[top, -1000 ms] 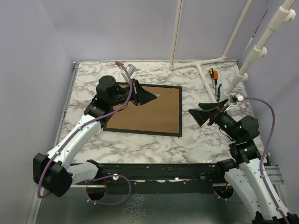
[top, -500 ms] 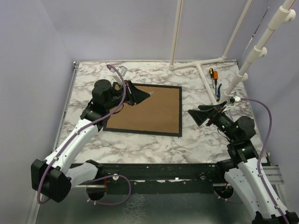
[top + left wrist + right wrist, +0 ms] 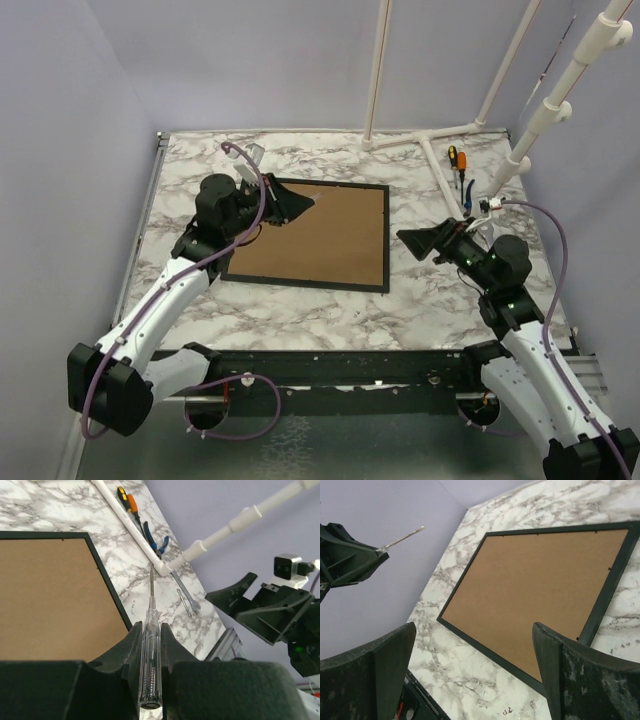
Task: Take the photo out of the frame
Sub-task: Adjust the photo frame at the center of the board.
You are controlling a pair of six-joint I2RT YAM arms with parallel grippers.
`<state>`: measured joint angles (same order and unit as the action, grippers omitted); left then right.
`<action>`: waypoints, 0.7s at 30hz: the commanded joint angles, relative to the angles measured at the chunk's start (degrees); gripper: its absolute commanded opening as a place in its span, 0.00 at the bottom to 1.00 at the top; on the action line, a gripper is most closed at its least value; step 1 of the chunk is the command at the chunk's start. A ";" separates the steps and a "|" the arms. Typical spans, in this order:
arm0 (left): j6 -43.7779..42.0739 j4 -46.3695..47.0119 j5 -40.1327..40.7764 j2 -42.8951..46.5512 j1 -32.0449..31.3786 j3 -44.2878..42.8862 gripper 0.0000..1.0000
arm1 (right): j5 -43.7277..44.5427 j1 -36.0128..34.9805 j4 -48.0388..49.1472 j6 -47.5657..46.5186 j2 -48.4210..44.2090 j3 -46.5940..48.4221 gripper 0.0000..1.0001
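The frame [image 3: 310, 238] lies face down on the marble table, brown fibreboard back up inside its thin black border. It also shows in the left wrist view [image 3: 50, 595] and the right wrist view [image 3: 535, 595]. The photo is hidden under the backing board. My left gripper [image 3: 298, 205] hovers above the frame's far left corner. It is shut on a clear-handled screwdriver [image 3: 150, 645] whose thin shaft [image 3: 327, 198] points right. My right gripper [image 3: 415, 242] is open and empty, held above the table just right of the frame [image 3: 474, 627].
White PVC pipe stands [image 3: 430, 150] rise at the back right. Beside them lie orange- and black-handled screwdrivers [image 3: 456, 158], blue pliers [image 3: 468, 195] and a small wrench [image 3: 185, 597]. The table's left wall is close to the left arm.
My left gripper has drawn back to the left with the screwdriver, from over the backing board toward the frame's far left corner. My right gripper has come down slightly.
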<state>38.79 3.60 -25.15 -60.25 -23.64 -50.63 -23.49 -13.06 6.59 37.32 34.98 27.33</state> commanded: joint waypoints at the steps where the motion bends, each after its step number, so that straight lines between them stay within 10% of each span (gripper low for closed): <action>1: 0.75 0.08 -7.77 -5.61 0.26 -4.29 0.00 | 3.13 -0.03 -0.66 2.67 2.90 0.04 0.98; 21: -3.85 -13.89 -3.85 -25.97 -3.86 -13.65 0.00 | 11.48 -0.03 -6.49 4.50 20.92 4.65 0.94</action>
<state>39.11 -1.17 -31.79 -79.20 -25.41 -58.50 -14.87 -13.06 4.01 43.48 50.06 28.05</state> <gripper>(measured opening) 0.154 0.943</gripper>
